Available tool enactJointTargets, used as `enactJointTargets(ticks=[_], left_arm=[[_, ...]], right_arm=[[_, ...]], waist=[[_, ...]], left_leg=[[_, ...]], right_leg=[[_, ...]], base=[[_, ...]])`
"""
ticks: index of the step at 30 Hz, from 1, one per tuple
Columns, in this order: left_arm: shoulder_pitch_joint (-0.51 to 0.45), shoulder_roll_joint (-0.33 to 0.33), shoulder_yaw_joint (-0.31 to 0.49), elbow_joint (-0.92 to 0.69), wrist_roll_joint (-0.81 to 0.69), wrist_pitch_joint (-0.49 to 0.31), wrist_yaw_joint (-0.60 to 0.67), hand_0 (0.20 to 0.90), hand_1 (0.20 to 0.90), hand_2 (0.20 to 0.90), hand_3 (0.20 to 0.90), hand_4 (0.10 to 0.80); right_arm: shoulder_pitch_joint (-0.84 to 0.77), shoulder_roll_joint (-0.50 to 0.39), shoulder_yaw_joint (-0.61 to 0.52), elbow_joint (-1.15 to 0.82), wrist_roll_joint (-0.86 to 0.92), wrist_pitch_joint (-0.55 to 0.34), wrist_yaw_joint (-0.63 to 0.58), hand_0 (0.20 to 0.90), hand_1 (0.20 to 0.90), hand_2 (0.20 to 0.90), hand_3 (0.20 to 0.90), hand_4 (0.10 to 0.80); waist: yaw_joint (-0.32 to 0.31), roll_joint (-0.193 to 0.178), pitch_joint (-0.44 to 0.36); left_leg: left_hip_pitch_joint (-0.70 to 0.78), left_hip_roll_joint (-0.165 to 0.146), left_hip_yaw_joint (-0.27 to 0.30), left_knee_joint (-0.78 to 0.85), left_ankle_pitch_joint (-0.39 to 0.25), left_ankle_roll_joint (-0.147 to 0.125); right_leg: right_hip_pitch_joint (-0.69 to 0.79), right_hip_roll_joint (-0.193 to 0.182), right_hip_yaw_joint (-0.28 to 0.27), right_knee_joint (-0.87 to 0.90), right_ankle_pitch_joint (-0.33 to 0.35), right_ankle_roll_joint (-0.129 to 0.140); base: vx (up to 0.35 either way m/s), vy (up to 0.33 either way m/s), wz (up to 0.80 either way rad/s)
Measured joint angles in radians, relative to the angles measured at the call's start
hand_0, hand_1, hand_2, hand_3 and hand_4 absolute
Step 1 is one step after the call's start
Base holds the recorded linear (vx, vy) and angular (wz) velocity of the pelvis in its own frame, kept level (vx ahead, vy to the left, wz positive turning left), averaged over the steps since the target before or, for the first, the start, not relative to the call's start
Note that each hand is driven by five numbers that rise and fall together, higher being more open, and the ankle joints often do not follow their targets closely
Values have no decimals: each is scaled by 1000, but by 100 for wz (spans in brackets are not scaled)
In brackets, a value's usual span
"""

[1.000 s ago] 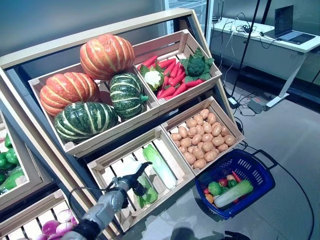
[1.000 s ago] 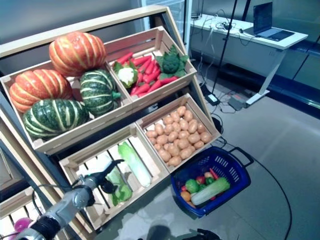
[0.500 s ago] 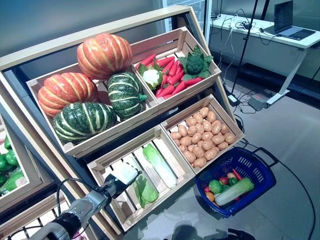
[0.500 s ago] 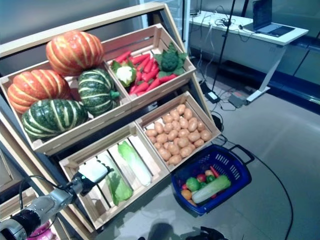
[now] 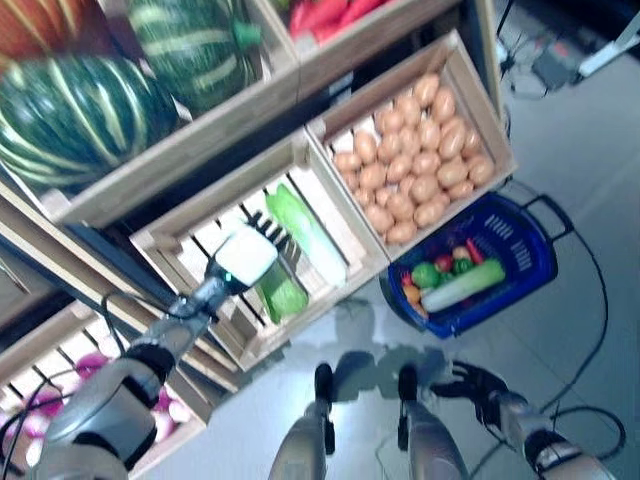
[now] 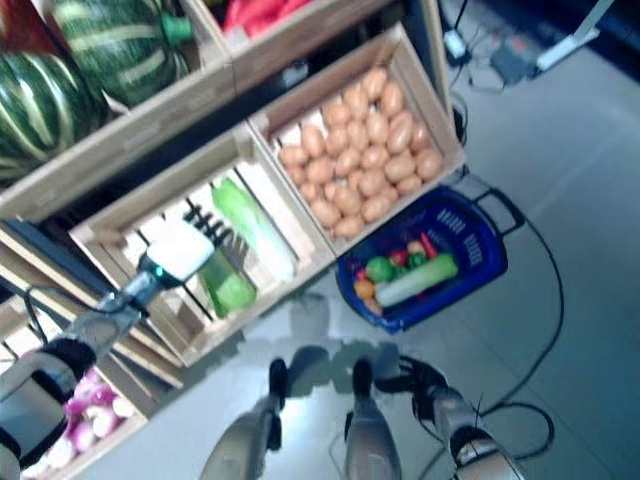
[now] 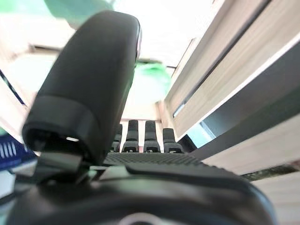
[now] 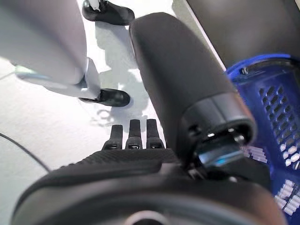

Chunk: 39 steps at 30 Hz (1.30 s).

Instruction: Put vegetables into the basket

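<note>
My left hand (image 5: 246, 256) reaches into the lower slatted crate (image 5: 165, 245), its straight fingers (image 5: 270, 224) spread over the greens and holding nothing. A short leafy green vegetable (image 5: 285, 296) lies just past the hand, and a long pale green one (image 5: 306, 230) lies beside it. In the left wrist view the fingers (image 7: 140, 136) are straight, with a green vegetable (image 7: 151, 80) beyond them. The blue basket (image 5: 520, 235) sits on the floor to the right and holds several vegetables, among them a long pale one (image 5: 462, 287). My right hand (image 5: 470, 383) hangs low near the basket (image 8: 269, 91), open and empty.
A crate of potatoes (image 5: 415, 150) sits right of the greens crate, above the basket. Striped green pumpkins (image 5: 80, 115) fill the upper shelf. Purple onions (image 5: 40, 400) lie in a low crate at the left. Grey floor spreads in front of the stand.
The camera has tilted down, so the whole picture shifted. My left hand has moved further into the greens crate, its fingers now straight over the vegetables. My right hand has come into view.
</note>
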State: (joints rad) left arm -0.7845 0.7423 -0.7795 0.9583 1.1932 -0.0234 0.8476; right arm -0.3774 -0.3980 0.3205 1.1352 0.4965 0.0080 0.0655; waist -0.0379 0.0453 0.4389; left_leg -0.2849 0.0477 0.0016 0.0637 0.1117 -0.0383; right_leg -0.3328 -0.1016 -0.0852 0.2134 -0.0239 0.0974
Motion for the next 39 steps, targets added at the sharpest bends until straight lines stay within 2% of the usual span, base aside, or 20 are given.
enactJointTargets(ticks=[7,10,13,17,21,26,33,39], left_arm=[[-69,-4,-1,46,-32,32,93,900,900,900,900,800],[-95,-13,-1,64,-31,56,112,900,900,900,900,800],[-133,-13,-1,64,-31,84,124,900,900,900,900,800],[-145,-12,-7,64,-31,102,124,900,900,900,900,800],[-163,-12,-42,60,-27,109,62,900,900,900,900,800],[-162,-3,-44,63,0,110,5,900,900,900,900,800],[-149,35,-45,37,29,108,-74,900,900,900,900,800],[-96,87,-40,-23,31,107,-141,900,900,900,900,800]], right_arm=[[-85,21,8,-5,65,-13,-8,900,900,900,900,800],[-108,15,13,-12,73,-13,-12,900,900,900,900,800],[-110,12,13,-54,106,-13,-15,900,900,900,900,800],[-108,3,14,-101,128,-13,-22,900,900,900,900,800],[-105,-6,13,-123,140,-5,-32,900,900,900,900,800],[-100,-19,13,-124,140,-4,-32,900,900,900,900,800],[-110,-26,10,-189,140,-1,-32,900,900,900,900,800],[-108,-27,10,-239,140,-3,-32,900,900,900,900,800]], waist=[[-1,-25,49],[-2,-28,52],[-1,-38,60],[-5,-39,61],[-7,-44,75],[-12,-49,78],[-10,-54,81],[1,-54,81]], left_leg=[[-101,-8,-6,77,-5,-16],[-160,-13,-13,155,-32,-24],[-223,-14,-27,237,-58,-34],[-287,-7,-28,309,-83,-45],[-309,0,-30,327,-86,-49],[-322,-1,-27,326,-86,-49],[-328,0,-29,326,-93,-51],[-330,-1,-30,325,-95,-50]], right_leg=[[-150,-8,18,182,-63,-18],[-209,-13,22,263,-89,-23],[-266,-16,19,337,-122,-43],[-329,-11,22,399,-138,-48],[-350,-3,27,411,-137,-49],[-364,-1,28,410,-137,-49],[-365,-1,22,403,-137,-52],[-365,-2,20,401,-140,-52]], base=[[-121,16,4],[-100,24,5],[-61,7,11],[-50,26,-3],[-7,44,-4],[-1,4,-1],[0,0,0],[-2,-6,0]])
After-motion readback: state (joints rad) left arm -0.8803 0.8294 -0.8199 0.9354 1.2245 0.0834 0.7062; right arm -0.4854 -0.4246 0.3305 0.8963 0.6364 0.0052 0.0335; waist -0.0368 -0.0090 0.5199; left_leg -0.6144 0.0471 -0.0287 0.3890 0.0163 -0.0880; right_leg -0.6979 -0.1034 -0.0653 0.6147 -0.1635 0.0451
